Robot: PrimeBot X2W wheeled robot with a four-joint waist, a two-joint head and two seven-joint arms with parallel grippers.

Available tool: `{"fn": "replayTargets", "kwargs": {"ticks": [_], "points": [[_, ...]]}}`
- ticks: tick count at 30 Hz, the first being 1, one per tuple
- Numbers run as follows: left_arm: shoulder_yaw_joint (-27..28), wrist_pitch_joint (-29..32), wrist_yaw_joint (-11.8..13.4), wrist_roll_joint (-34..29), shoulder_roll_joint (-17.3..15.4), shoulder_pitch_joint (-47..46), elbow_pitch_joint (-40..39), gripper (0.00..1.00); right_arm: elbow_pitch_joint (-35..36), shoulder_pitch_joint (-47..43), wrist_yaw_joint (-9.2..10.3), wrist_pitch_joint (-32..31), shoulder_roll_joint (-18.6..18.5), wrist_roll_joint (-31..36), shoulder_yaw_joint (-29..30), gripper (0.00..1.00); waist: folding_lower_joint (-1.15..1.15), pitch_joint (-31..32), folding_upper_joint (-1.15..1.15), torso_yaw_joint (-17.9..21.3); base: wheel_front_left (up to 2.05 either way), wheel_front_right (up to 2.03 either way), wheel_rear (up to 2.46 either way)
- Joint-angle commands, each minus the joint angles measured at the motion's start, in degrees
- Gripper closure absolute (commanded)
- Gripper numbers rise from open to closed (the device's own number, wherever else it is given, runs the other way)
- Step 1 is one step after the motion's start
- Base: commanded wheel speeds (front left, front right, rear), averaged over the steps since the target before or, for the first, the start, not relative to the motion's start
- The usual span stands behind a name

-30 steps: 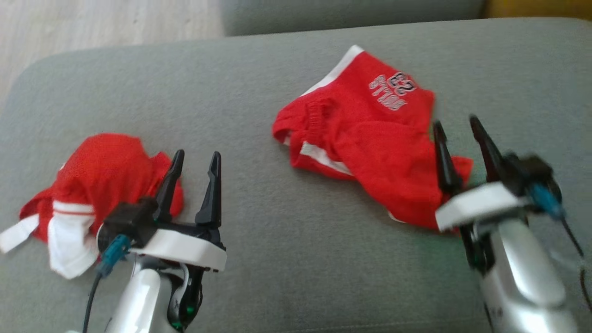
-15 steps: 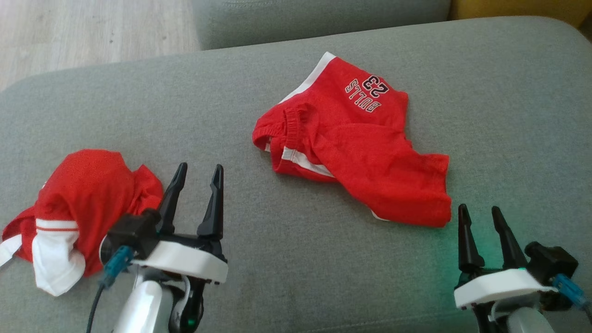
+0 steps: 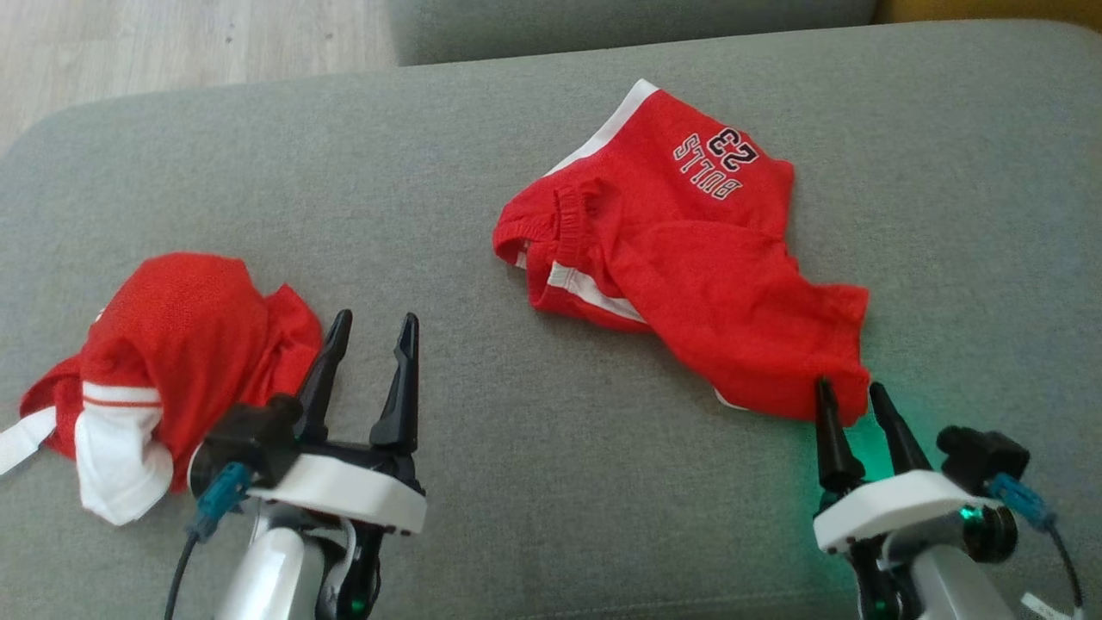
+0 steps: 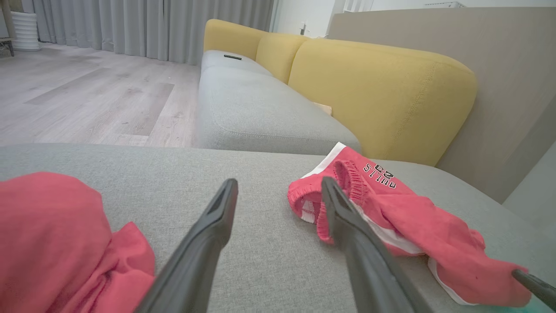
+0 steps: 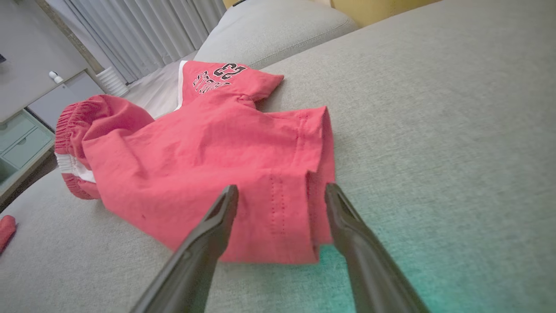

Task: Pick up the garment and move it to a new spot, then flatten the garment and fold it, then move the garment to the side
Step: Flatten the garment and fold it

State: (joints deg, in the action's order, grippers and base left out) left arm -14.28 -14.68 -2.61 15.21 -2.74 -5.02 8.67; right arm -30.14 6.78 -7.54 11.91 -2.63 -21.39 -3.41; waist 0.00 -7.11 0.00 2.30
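The garment, a pair of red shorts with white side stripes and "BULLS 23" print, lies crumpled on the grey cushion, right of centre. My right gripper is open, its tips at the near hem of the shorts. In the right wrist view the right gripper has that hem of the garment between its open fingers. My left gripper is open and holds nothing, just right of a second red and white garment. The left wrist view shows the left gripper low over bare cushion, with the shorts to its right.
The second red garment is bunched at the cushion's left. Beyond the cushion's far edge are wooden floor and another grey seat with a yellow backrest. A cabinet stands past the cushion's edge.
The head camera shifted. My right gripper came down from above the shorts' right side, drew back toward me, and now has its tips at the near hem. The left gripper stayed put.
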Motion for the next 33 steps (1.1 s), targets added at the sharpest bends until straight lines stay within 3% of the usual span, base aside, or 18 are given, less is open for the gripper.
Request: {"fn": "replayTargets", "kwargs": {"ticks": [1,5,6,13,22,33], "points": [[1.46,-0.32,-0.29,-0.47,-0.14,-2.29,-1.74,0.0,0.96,2.74,0.05,0.22,-0.25,-0.99,-1.91,0.0,0.0,-0.36,0.0,-0.34,0.0,0.0,0.0],[1.45,-0.32,-0.34,-0.5,-0.14,-2.58,-1.58,0.0,-0.88,4.31,0.05,0.02,-0.25,-3.96,-2.78,0.0,0.0,-0.73,0.0,-0.74,0.0,0.0,0.0],[1.46,-0.32,-0.32,-0.49,-0.14,-2.62,-1.59,0.0,-1.31,4.69,0.05,-0.01,-0.25,-4.5,-2.92,1.0,0.0,-0.8,0.0,-0.78,0.0,0.0,0.0],[1.4,-0.32,-0.06,-0.23,-0.14,-2.5,-1.58,0.0,-1.27,6.26,0.05,1.09,-0.69,-7.03,-3.71,1.0,0.0,-0.31,0.0,-0.81,0.0,0.0,0.0],[1.69,-0.32,0.28,0.18,-0.14,-2.08,-1.71,0.0,6.57,4.7,0.05,2.36,-2.26,-2.71,-1.1,1.0,0.0,0.7,0.0,-0.39,0.0,0.0,0.0],[0.73,-0.32,-0.03,0.17,-0.14,-2.34,-1.77,0.0,10.33,5.91,0.05,-5.74,-0.98,3.97,5.51,1.0,0.0,0.06,0.0,-2.8,0.0,0.0,0.0]]}}
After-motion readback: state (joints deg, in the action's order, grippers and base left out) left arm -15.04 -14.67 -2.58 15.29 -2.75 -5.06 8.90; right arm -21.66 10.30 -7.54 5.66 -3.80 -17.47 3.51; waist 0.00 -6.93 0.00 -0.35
